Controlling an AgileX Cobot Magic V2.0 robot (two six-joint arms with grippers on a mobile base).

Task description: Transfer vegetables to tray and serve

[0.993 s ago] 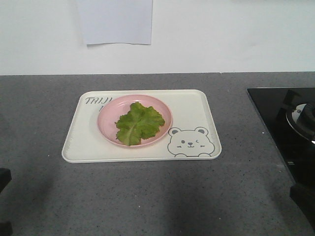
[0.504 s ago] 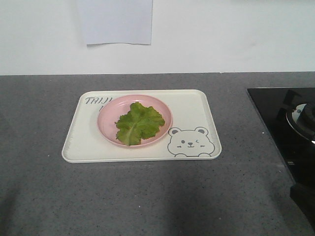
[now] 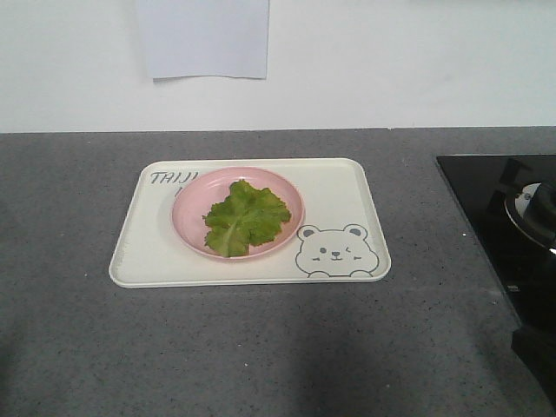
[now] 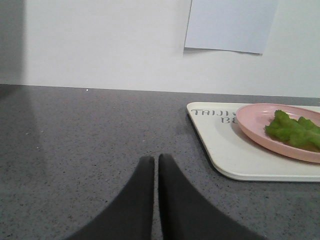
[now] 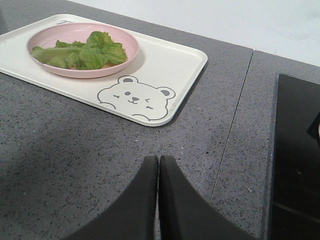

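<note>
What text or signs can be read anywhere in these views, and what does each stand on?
"THI..." on the tray, far left corner in the front view; the rest is hidden by the pink plate.
"TAIJ..." over "BE...", the same lettering in the left wrist view, also cut off by the plate; the exact letters are unclear.
The paper sheet on the wall shows no text.
The bear face carries no words.
</note>
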